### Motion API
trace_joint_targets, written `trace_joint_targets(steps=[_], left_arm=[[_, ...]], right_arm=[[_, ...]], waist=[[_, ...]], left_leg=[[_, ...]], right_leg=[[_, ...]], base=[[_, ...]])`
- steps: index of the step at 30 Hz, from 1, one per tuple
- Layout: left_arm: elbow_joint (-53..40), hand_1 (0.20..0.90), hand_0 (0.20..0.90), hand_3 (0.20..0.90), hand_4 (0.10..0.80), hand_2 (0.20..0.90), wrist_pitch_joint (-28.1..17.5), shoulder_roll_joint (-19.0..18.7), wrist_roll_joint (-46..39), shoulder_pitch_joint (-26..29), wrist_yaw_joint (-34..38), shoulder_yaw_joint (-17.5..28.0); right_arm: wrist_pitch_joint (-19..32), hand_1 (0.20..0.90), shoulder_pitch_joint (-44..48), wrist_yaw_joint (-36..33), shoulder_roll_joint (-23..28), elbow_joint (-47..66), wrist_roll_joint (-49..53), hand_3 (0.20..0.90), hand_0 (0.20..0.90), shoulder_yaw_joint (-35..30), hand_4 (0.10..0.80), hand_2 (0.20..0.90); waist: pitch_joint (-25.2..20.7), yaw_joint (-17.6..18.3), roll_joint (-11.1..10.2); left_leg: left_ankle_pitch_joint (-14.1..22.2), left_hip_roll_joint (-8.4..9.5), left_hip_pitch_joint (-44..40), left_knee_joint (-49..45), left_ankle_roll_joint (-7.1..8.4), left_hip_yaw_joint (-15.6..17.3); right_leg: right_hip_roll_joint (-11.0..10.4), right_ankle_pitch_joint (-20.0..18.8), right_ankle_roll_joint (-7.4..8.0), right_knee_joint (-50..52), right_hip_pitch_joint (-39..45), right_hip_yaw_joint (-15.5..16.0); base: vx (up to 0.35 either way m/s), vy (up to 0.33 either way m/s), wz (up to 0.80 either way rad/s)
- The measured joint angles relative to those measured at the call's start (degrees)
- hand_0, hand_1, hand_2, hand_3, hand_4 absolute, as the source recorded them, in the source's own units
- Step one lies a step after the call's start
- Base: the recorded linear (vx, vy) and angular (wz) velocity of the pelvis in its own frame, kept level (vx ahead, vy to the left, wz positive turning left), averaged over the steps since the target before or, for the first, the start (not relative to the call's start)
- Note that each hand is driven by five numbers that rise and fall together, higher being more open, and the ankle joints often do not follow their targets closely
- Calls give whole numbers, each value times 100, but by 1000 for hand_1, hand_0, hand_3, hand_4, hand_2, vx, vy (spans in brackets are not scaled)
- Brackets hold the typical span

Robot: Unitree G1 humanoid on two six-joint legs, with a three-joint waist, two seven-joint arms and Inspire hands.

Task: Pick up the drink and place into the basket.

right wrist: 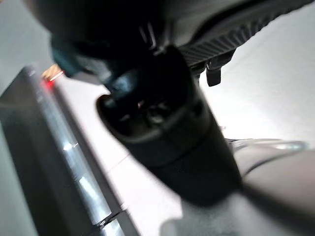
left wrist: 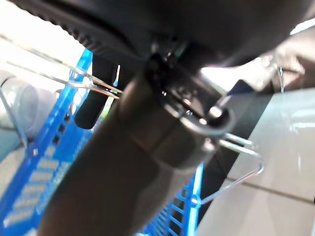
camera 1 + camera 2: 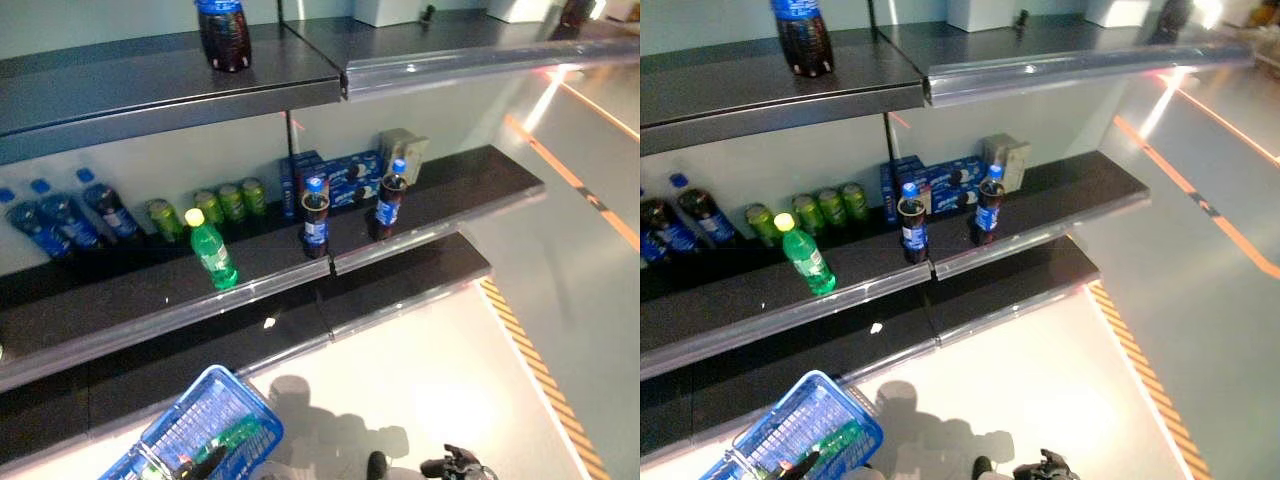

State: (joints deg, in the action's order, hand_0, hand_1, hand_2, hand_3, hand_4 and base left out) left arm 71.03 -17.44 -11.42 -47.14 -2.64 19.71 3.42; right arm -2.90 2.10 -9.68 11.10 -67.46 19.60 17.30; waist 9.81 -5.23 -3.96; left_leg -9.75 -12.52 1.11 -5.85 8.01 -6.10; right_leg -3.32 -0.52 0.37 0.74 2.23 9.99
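basket in hand, next drink not yet picked

nearest to me, low on my left, hangs the blue basket [image 3: 205, 425]. my left hand [image 2: 93, 105] is at its wire handle [image 2: 236, 164]; the wrist view shows a dark finger curled over the wire, so i judge the hand is grasping the handle. something green lies inside the basket [image 3: 830, 445], maybe a drink bottle already dropped in, though i cannot tell for sure through the mesh.

my right hand [image 3: 455, 465] shows only as a dark shape at the bottom edge, low over the pale floor and well apart from the shelves. its own wrist view is filled by the wrist, but its fingers are spread wide open. i see nothing in it.

farther out, on the middle shelf [image 3: 130, 300], a green bottle [image 3: 212, 250] stands upright near the front edge. to its right stand two dark cola bottles [image 3: 316, 215] with blue caps, also close to the edge. behind them sit green cans [image 3: 215, 205], blue boxes [image 3: 345, 175], and a row of dark bottles [image 3: 70, 215] standing at the far left. one more dark bottle [image 3: 224, 35] stands on the top shelf.

as i read it, the carrying part is set up, but a drink on the shelf is still to be reached, gripped and lowered into the basket.
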Motion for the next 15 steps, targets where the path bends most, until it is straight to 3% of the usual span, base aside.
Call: trace_joint_targets(steps=[1, 4, 6, 7, 8, 11, 15], left_arm=[[-5, 300, 300, 200, 100, 300, 22, -65, 78, 113, -52, -97], [-4, 300, 300, 200, 100, 300, 93, 15, 127, 64, -213, -306], [12, 300, 300, 200, 100, 300, 103, 220, 122, -10, -300, -300], [38, 300, 300, 200, 100, 300, 105, 286, 117, -37, -288, -284], [47, 300, 300, 200, 100, 300, 102, 350, 116, -66, -287, -277], [86, 300, 300, 200, 100, 300, 115, 188, 119, -30, -320, -277], [107, 300, 300, 200, 100, 300, 122, 237, 116, -273, -424, -275]], right_arm=[[74, 900, -33, 27, -48, -38, 64, 900, 900, -123, 800, 900], [107, 900, -38, 66, 12, -181, 59, 900, 900, -145, 800, 900], [72, 900, -56, 83, 50, -278, 61, 900, 900, -202, 800, 900], [65, 900, -67, 84, 50, -307, 78, 900, 900, -302, 800, 900], [91, 900, -124, 86, 76, -331, 105, 900, 900, -509, 800, 900], [27, 900, -83, 121, 6, -363, 65, 900, 900, -559, 800, 900], [-19, 900, -24, 74, 2, -298, 55, 900, 900, -414, 800, 900]], waist=[[46, 49, -137], [51, -13, -196], [105, 80, -113], [125, 115, -40], [122, 160, 145], [110, 77, 44], [65, 59, 71]], left_leg=[[-189, 20, 182, -20, 12, 342], [506, 506, 167, -405, -179, 714], [936, 928, -130, -184, -465, 730], [985, 987, -246, 18, -534, 736], [1174, 925, -366, 315, -518, 728], [1102, 987, -447, 560, -575, 718], [1076, 1054, -512, 626, -665, 673]], right_leg=[[-30, -3, -77, -134, 40, 295], [-103, -27, -163, -177, -23, 372], [-116, -32, -159, -95, -77, 371], [-71, -33, -130, -57, -88, 362], [51, -41, -91, -6, -142, 355], [-17, -12, 8, 144, -142, 214], [-78, 59, 89, 209, -120, 213]], base=[[-48, -174, 114], [10, -105, 39], [85, -79, 26], [110, -49, 33], [80, -18, 25], [98, 43, 21], [122, 105, 8]])
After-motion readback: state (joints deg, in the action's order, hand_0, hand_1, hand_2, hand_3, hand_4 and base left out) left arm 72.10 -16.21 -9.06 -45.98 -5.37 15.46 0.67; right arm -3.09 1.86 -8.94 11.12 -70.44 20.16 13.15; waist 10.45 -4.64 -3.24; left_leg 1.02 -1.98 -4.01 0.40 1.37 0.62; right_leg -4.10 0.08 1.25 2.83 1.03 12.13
